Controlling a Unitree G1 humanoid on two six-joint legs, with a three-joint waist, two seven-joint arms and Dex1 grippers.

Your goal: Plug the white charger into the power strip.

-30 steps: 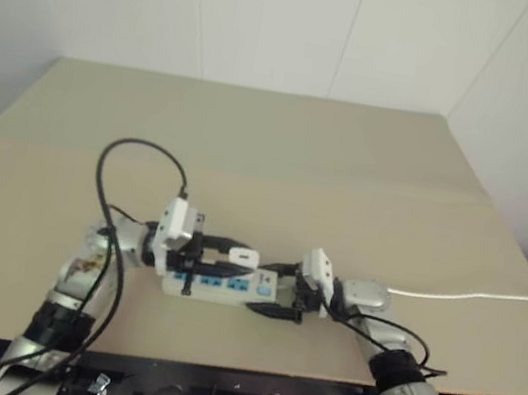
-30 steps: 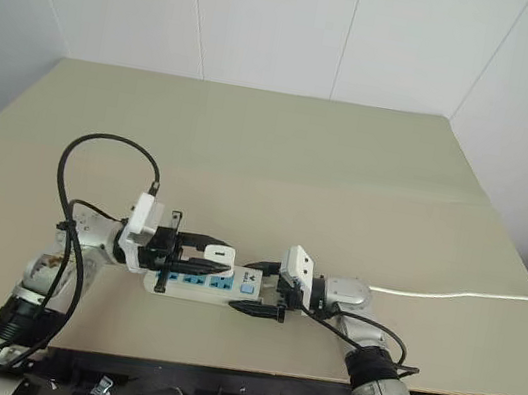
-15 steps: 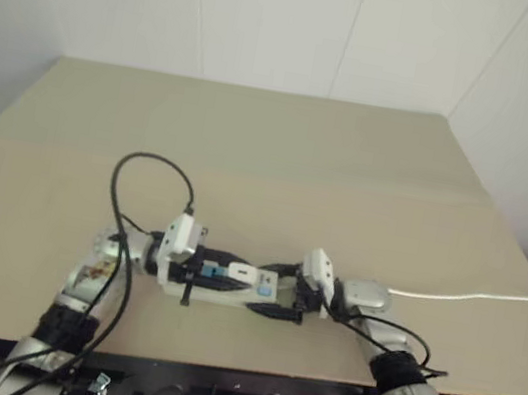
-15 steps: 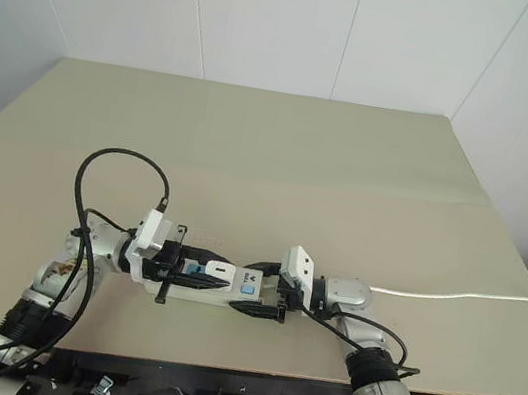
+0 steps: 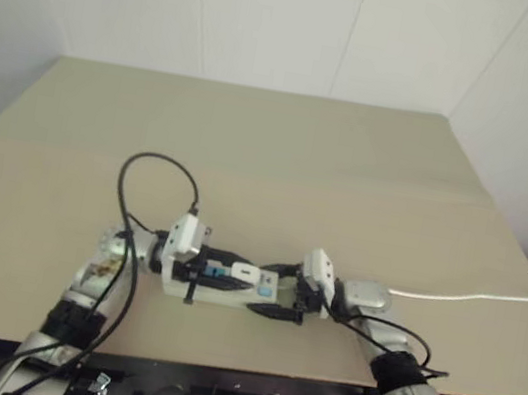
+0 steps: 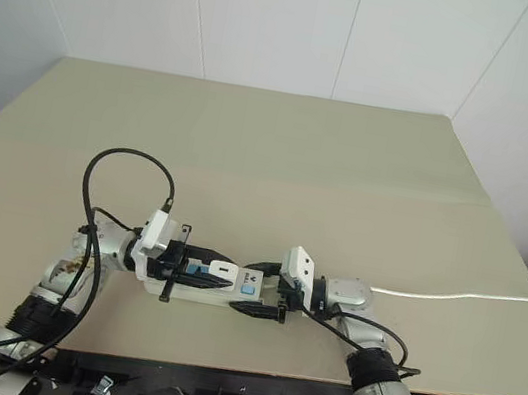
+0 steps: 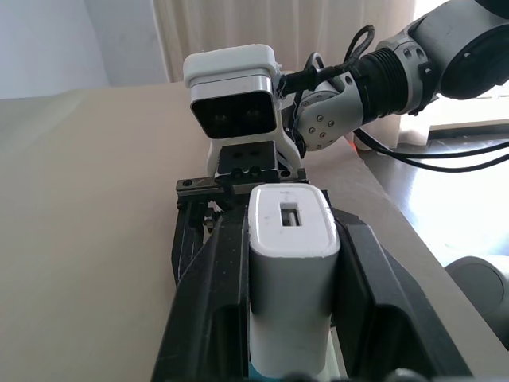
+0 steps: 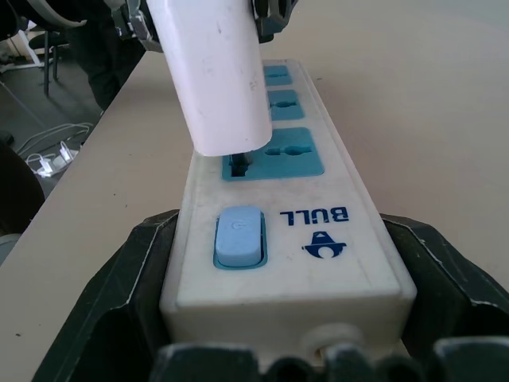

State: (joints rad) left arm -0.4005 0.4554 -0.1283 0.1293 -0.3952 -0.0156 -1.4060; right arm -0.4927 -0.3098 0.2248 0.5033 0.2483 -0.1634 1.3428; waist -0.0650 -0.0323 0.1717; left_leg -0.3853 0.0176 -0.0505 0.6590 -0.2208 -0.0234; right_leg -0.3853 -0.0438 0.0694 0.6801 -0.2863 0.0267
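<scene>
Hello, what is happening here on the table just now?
A two-armed robot is plugging a white charger into a power strip on the table. The right gripper grips the strip's switch end across its width. The left gripper is shut on the charger and holds it over the socket next to the blue switch. The charger is tilted, with its prongs at the slots but not fully in.

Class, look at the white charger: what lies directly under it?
Under the white charger is the power strip: its blue socket face nearest the switch. The charger's lower end meets a slot there; its prongs are hidden. The left hand grips the charger.
</scene>
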